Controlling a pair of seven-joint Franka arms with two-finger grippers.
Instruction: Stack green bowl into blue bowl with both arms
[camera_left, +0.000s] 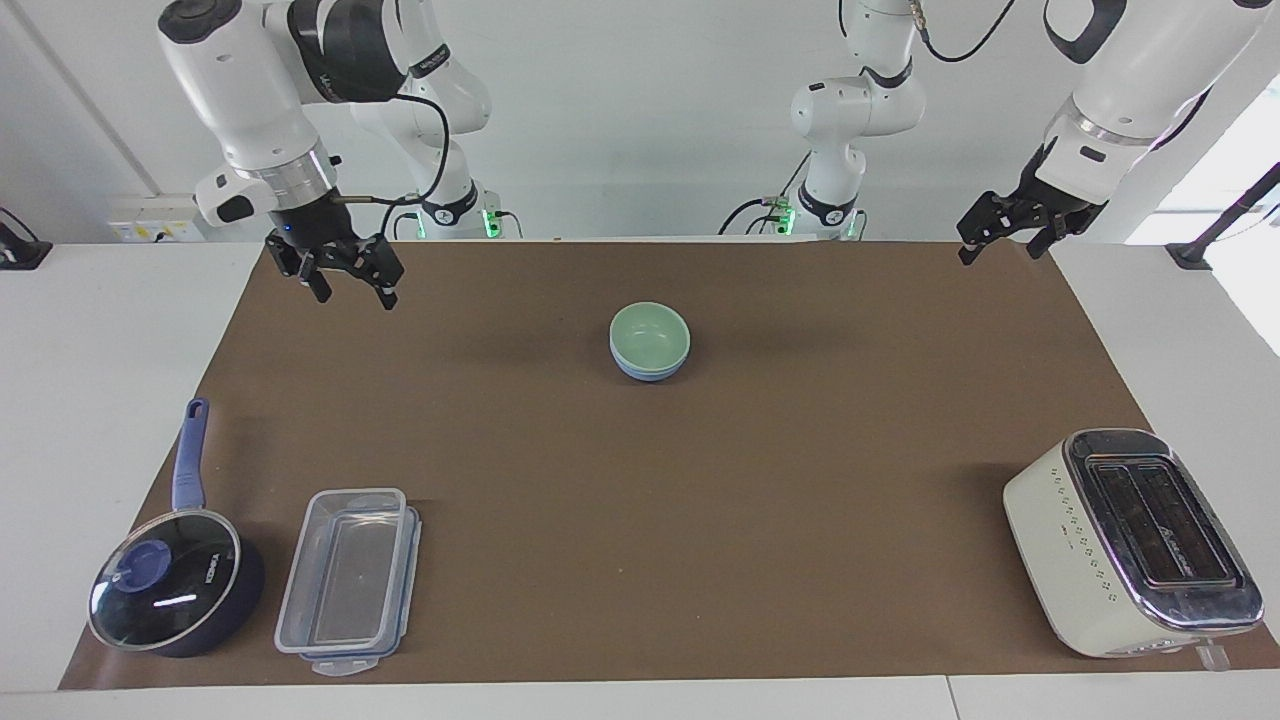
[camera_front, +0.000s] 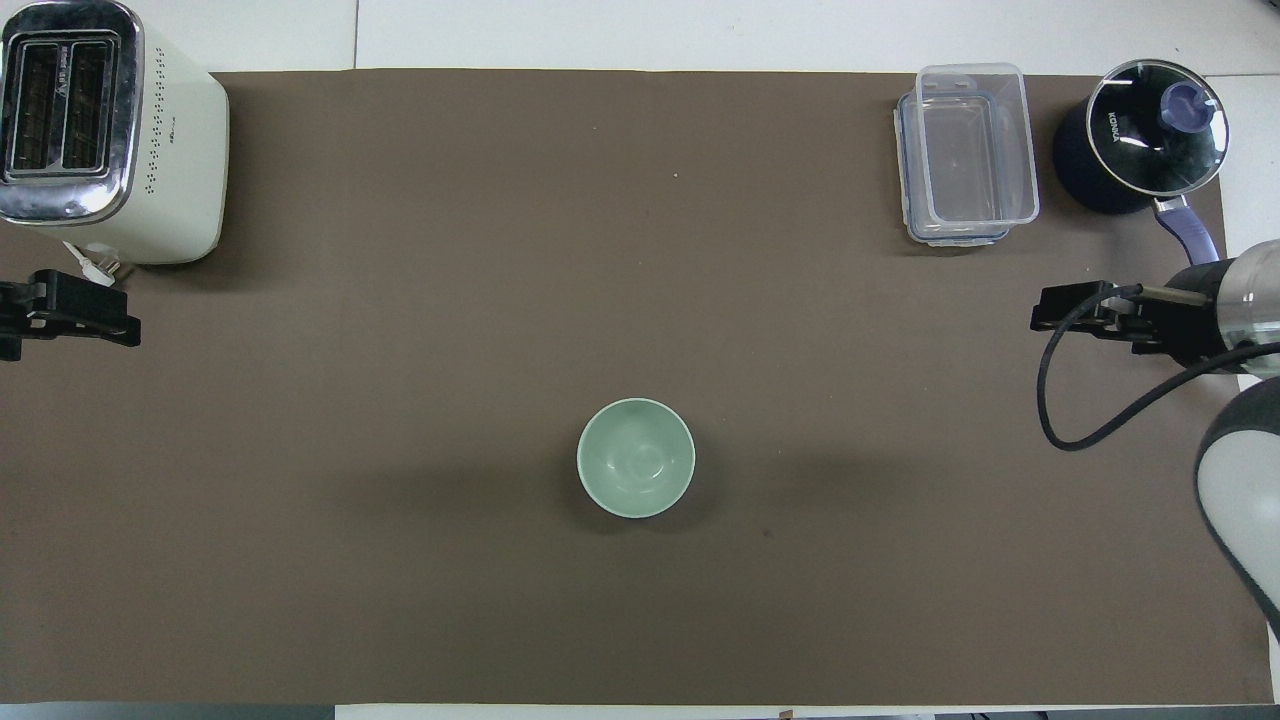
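Observation:
The pale green bowl (camera_left: 650, 333) sits nested inside the light blue bowl (camera_left: 646, 373) on the brown mat (camera_left: 700, 500), roughly midway between the two arms' ends of the table. Only the blue bowl's lower wall shows in the facing view. From overhead the green bowl (camera_front: 636, 458) covers the blue one. My right gripper (camera_left: 355, 297) hangs open and empty in the air over the mat toward the right arm's end, well apart from the bowls. My left gripper (camera_left: 1000, 250) hangs open and empty over the mat toward the left arm's end.
A cream toaster (camera_left: 1130, 540) stands at the left arm's end, farther from the robots than the bowls. A clear lidded container (camera_left: 345, 580) and a dark-blue saucepan with a glass lid (camera_left: 175, 590) stand at the right arm's end, also farther out.

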